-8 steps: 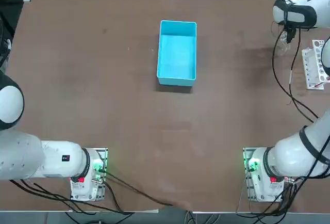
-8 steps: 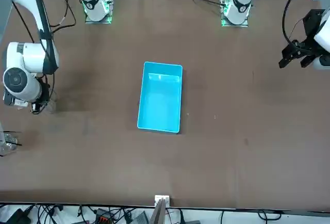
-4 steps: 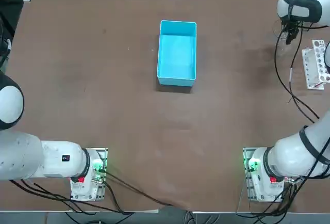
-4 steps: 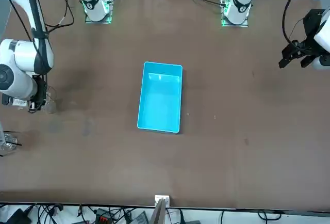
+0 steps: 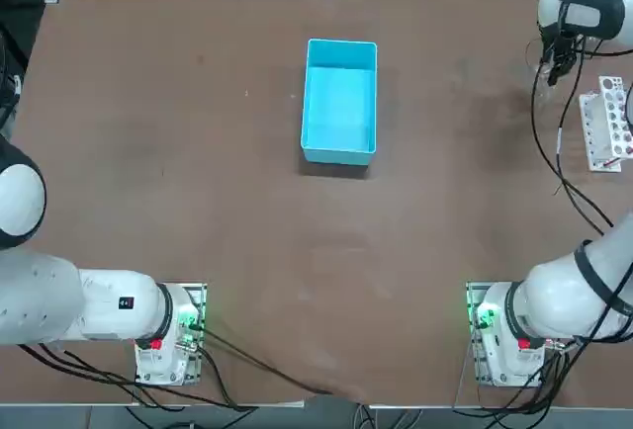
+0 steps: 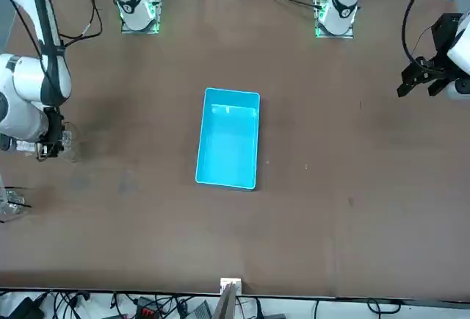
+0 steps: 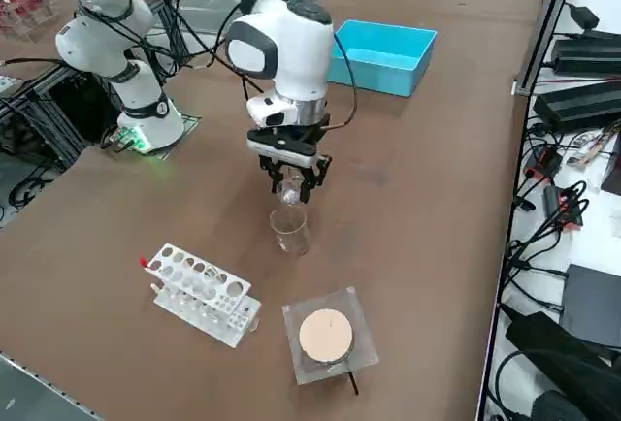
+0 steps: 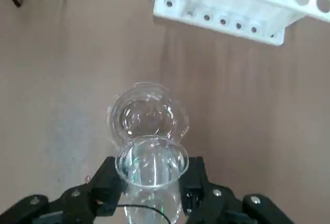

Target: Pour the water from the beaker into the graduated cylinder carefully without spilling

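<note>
Near the white rack [image 7: 204, 295], the right gripper [image 7: 290, 184] partly hides its glass [image 8: 153, 167]; water in the glass below [image 7: 291, 233] cannot be told.

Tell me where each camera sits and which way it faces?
Top: overhead, looking down on the table; both arms show.
Front: across the table, facing the robot; both arms show.
Right side: raised, looking diagonally down; the right arm's jaws hang above a glass cup.
Right wrist: on that arm, looking at its jaws, shut on a clear glass.
Both last views share the white rack.

Lab: white tube rack [image 7: 203, 293], clear glassware [image 7: 290, 230].
</note>
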Action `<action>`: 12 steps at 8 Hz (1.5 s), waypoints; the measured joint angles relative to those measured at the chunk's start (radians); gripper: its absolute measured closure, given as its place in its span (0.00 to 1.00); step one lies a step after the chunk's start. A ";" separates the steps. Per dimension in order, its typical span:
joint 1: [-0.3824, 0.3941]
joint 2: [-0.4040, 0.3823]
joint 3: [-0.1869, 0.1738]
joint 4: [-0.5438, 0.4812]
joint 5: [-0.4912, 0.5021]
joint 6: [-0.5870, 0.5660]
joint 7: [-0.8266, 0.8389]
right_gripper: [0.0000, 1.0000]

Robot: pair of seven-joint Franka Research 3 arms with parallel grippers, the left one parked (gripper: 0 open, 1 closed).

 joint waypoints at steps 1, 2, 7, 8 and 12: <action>-0.007 0.000 0.000 0.000 0.014 0.005 -0.021 0.40; -0.012 0.000 0.000 0.000 0.018 0.010 -0.029 0.40; -0.027 0.000 0.000 0.000 0.067 0.017 -0.088 0.40; -0.027 0.000 0.001 0.000 0.067 0.018 -0.088 0.40; -0.019 -0.002 0.009 0.001 0.033 0.020 -0.088 0.40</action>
